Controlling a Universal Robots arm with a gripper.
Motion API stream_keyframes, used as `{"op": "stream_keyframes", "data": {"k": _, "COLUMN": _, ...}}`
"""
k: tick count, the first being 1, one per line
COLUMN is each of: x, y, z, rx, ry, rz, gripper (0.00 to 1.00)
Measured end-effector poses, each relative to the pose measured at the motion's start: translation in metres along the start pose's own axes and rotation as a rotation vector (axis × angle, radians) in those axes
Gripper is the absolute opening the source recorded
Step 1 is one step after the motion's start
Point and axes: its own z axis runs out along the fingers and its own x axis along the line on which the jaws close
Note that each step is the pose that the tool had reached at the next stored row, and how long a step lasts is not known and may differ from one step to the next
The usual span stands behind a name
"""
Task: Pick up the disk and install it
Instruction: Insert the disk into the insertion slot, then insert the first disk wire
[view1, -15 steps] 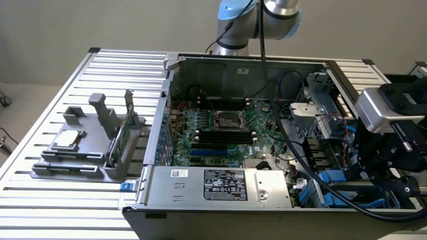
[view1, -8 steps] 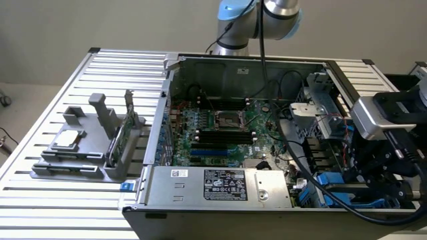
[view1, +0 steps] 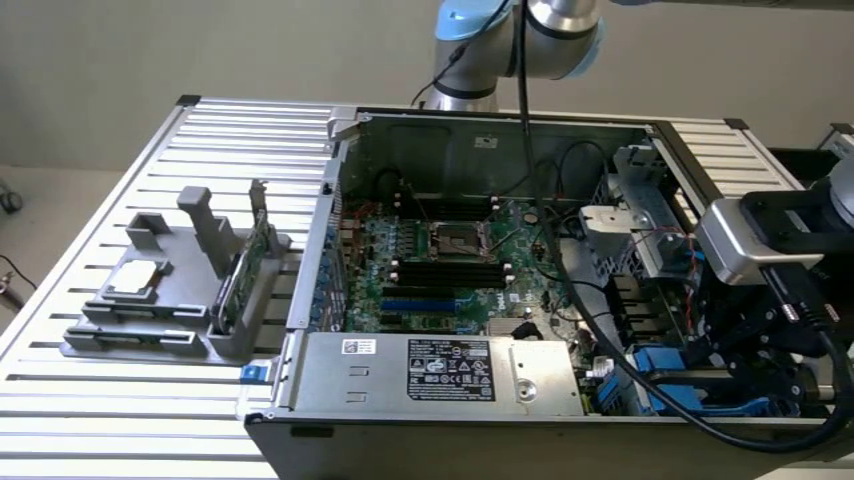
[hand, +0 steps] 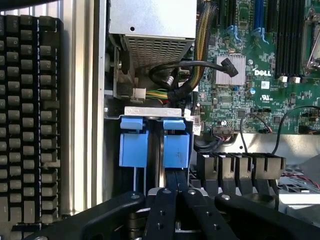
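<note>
- Standing open on a slatted table (view1: 120, 400), the computer case (view1: 400, 445) shows its green board (view1: 527, 285).
- The power supply (view1: 441, 370) sits along one wall inside the case.
- The disk (hand: 134, 145) sits in a bay in the case's corner, blue rail ends showing.
- The gripper (hand: 172, 177) hangs over that corner of the case, fingers together, tips at the blue rails.
</note>
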Motion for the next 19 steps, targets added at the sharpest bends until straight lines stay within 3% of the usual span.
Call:
{"op": "stream_keyframes", "data": {"k": 1, "x": 0.0, "y": 0.0001, "z": -0.0027, "rx": 0.0001, "ry": -0.0027, "rz": 0.0, "gripper": 0.11}}
{"op": "stream_keyframes", "data": {"k": 3, "x": -0.001, "y": 0.0004, "z": -0.0128, "rx": -0.0003, "ry": -0.0002, "rz": 0.0, "gripper": 0.11}}
{"op": "stream_keyframes", "data": {"k": 8, "x": -0.003, "y": 0.0011, "z": -0.0339, "rx": -0.0006, "ry": -0.0001, "rz": 0.0, "gripper": 0.11}}
{"op": "stream_keyframes", "data": {"k": 19, "x": -0.003, "y": 0.0011, "z": -0.0356, "rx": -0.0006, "ry": -0.0015, "rz": 0.0, "gripper": 0.11}}
